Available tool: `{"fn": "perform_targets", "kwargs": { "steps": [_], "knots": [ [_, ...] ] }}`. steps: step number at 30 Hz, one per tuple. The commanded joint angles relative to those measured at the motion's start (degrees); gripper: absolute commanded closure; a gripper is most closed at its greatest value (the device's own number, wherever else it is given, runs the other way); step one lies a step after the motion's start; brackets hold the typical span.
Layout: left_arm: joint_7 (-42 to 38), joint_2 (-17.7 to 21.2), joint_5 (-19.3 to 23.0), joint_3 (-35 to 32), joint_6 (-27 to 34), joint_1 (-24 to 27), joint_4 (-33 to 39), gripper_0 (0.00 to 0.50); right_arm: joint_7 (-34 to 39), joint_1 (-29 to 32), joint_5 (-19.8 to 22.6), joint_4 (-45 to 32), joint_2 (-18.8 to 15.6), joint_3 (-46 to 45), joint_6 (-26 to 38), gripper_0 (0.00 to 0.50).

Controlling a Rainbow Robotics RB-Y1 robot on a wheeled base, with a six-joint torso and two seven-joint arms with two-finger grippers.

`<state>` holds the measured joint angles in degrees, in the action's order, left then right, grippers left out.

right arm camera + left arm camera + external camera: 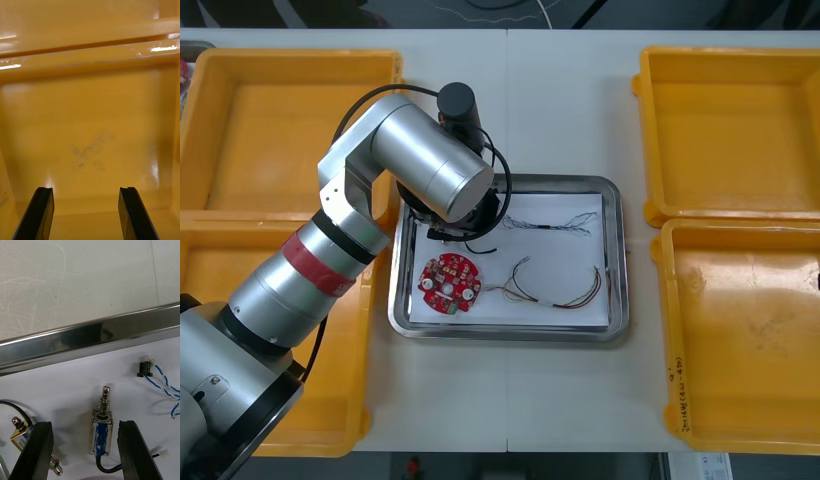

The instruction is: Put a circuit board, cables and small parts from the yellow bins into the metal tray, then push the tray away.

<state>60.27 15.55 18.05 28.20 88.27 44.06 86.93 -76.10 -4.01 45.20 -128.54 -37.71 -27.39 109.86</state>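
Tools open: left tool (84, 423) astride small metal part (101, 435), cable (107, 467) end unseen; right tool (86, 188) over bin (90, 123).

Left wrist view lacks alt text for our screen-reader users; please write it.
The left end effector, fingers open, straddles a small metal part with a spring, lying on the white inside of the metal tray. A second small metal part lies by one finger, a twisted blue and white cable beyond the other; the tray's shiny rim crosses behind.
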Motion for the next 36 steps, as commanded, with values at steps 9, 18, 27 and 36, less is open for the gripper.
{"fn": "perform_targets", "kwargs": {
  "steps": [9, 18, 27, 36],
  "knots": [
    [-8.8, -1.3, -0.2, 0.5, 0.2, -0.2, 2.2, 0.000, 3.9, -0.9, 0.8, -0.2, 0.3, 4.0, 0.1, 0.000],
    [-8.7, -0.3, 1.9, -6.0, 12.6, -0.3, 13.2, 0.000, 4.3, -0.9, 1.3, -0.2, 0.3, 4.6, 0.1, 0.000],
    [-8.4, 4.3, 8.2, -14.6, 21.7, -0.6, 23.0, 0.000, 3.8, -2.6, 4.4, -1.3, -2.1, 6.2, 0.1, 0.000],
    [-7.2, 11.1, 12.1, -21.3, 21.7, -8.7, 32.7, 0.000, 3.6, -8.2, 12.0, -4.4, -8.0, 13.1, 0.1, 0.000]
  ]
}}
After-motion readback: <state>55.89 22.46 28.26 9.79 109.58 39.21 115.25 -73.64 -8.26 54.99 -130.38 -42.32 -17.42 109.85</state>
